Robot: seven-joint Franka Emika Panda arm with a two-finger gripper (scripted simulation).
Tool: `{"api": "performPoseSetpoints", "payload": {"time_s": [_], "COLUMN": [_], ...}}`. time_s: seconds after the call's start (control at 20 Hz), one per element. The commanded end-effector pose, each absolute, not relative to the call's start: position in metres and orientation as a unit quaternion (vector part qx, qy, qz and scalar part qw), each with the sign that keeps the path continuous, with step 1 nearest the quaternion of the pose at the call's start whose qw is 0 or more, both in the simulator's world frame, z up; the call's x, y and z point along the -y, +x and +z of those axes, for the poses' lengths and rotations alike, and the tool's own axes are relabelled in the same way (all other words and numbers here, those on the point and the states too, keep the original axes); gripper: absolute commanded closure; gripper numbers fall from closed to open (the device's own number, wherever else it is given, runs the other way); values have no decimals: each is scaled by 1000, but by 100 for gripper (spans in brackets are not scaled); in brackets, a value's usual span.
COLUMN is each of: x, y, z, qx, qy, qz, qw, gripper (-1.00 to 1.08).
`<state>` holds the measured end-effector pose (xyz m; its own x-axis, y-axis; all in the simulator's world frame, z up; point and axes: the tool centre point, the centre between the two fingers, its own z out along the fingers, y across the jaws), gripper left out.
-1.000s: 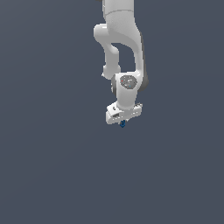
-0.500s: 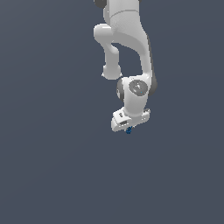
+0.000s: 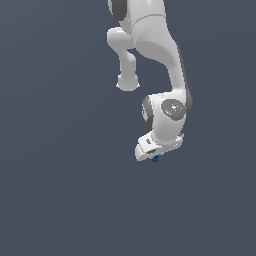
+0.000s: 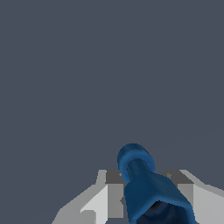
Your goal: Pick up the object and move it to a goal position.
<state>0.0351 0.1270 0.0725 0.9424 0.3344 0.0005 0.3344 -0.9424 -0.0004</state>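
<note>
A white Panda arm (image 3: pixel 160 60) hangs from the top of the exterior view against a plain slate-grey backdrop, its wrist bent low and tilted toward the exterior view's left; at its tip, the claw (image 3: pixel 155 158) shows only as a stubby white block, with a speck of bright blue, the object (image 3: pixel 155 159), peeking out from beneath it. The wrist view gives the closer account: the object (image 4: pixel 146 186) fills the space between the two pale grey fingers (image 4: pixel 114 197), which press against it on either side; the claw (image 4: pixel 148 197) is drawn in tight on the piece, with no gap visible between pads and blue surface. The object reads as a narrow neck ending in a rounded knob, widening toward the camera into a broader, darker hollow body; its exact form stays unclear. Nothing but flat grey lies beyond it in either view; whether any counter sits beneath cannot be told.
</note>
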Motion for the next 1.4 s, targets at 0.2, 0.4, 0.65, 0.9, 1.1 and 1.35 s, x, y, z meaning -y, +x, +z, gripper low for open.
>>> {"api": "performPoseSetpoints", "payload": {"time_s": [0.2,0.4,0.65,0.9,1.1,1.35], "x": [-145,-155,-165,-174,-178,-181], "y": [66,83,103,118,126,133], "z": [80,84,88,91,93,94], "qx": [169,169,169,169,169,169], "qy": [-986,-986,-986,-986,-986,-986], "qz": [0,0,0,0,0,0], "qw": [0,0,0,0,0,0], "gripper": [108,108,108,108,108,108]}}
